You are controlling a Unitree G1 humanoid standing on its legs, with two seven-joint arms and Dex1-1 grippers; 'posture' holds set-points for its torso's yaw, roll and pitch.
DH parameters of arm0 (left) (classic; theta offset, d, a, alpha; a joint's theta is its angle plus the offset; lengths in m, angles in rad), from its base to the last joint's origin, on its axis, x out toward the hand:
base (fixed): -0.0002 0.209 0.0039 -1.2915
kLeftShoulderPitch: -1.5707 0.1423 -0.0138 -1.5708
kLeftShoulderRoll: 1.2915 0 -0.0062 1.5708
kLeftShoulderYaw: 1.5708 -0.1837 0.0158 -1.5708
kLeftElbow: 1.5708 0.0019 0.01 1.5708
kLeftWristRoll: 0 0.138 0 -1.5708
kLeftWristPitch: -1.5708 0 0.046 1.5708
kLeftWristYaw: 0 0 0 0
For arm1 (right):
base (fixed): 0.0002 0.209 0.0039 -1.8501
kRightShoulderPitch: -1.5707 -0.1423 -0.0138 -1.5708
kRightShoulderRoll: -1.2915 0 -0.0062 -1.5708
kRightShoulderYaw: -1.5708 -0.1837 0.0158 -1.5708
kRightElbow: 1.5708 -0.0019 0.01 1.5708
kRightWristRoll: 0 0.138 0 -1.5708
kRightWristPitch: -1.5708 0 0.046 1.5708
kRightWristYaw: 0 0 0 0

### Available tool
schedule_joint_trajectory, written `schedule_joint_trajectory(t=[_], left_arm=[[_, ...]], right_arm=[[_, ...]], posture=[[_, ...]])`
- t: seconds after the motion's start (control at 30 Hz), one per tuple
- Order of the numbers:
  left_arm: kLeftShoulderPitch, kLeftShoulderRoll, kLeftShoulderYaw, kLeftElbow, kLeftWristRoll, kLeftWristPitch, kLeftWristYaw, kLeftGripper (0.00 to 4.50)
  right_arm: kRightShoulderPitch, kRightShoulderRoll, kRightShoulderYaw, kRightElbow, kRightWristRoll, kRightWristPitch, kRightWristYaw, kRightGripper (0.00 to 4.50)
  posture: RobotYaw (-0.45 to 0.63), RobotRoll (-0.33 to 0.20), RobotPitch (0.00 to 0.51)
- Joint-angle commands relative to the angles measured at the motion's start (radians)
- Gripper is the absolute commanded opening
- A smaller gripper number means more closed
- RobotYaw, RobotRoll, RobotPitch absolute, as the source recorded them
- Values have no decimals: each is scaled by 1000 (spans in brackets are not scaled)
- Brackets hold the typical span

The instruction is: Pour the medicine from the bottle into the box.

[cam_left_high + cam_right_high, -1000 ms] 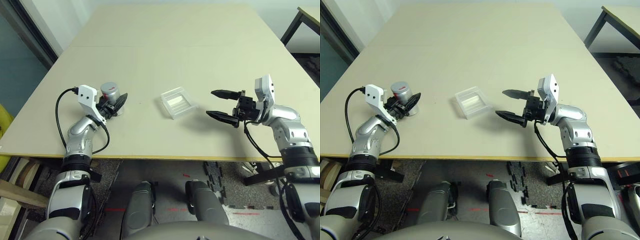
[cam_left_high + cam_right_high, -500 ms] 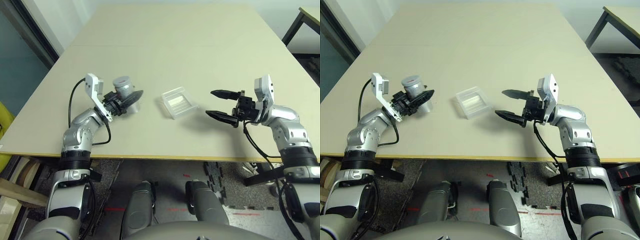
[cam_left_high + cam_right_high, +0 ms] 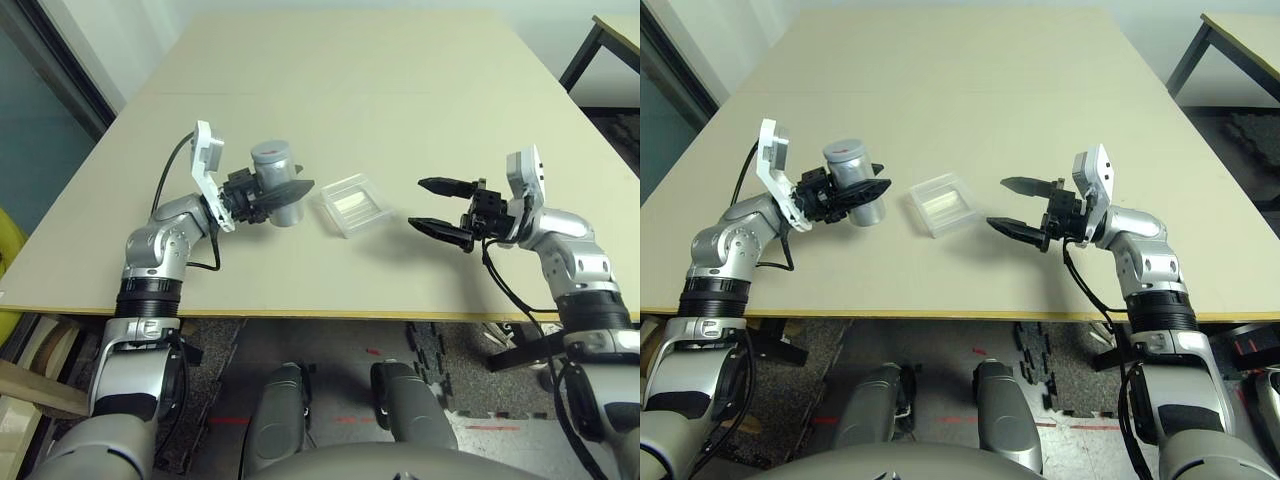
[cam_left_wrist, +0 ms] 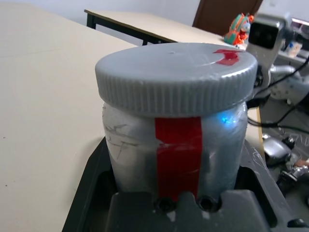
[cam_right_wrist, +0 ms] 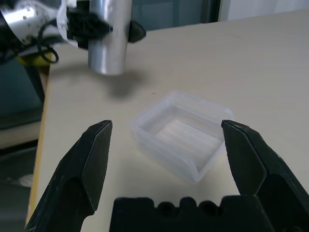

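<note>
Both eye views look from the head, forward and down, well back from the jaws, sharing the table, box and bottle. The left wrist view looks along the left gripper, very near the bottle between its jaws. The right wrist view faces past the right gripper's jaws to the box and, farther beyond them, the same bottle.

A silvery-grey cylindrical bottle, with a vertical red stripe and a ribbed grey cap marked in red, is held roughly upright between the fingers of the left gripper, raised above the counter. Just beside it, nearer the middle, a shallow square box of clear plastic lies open side up on the counter, a pale rectangle inside.
</note>
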Motion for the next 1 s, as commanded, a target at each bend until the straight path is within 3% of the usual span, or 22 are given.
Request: schedule_joint_trajectory(t=[0.03,0.33,1.0], left_arm=[[-5,-2,-32,33,49,-63,-34,2642],[-30,-44,-99,58,115,-157,-71,2642],[-137,-112,-119,106,152,-208,-65,2642]], right_arm=[[-29,-17,-2,-57,44,92,15,4500],[-163,-3,58,-89,53,283,-1,4500],[-386,150,144,72,-46,262,-25,4500]], posture=[[-149,0,74],[-157,0,71],[-158,0,67]])
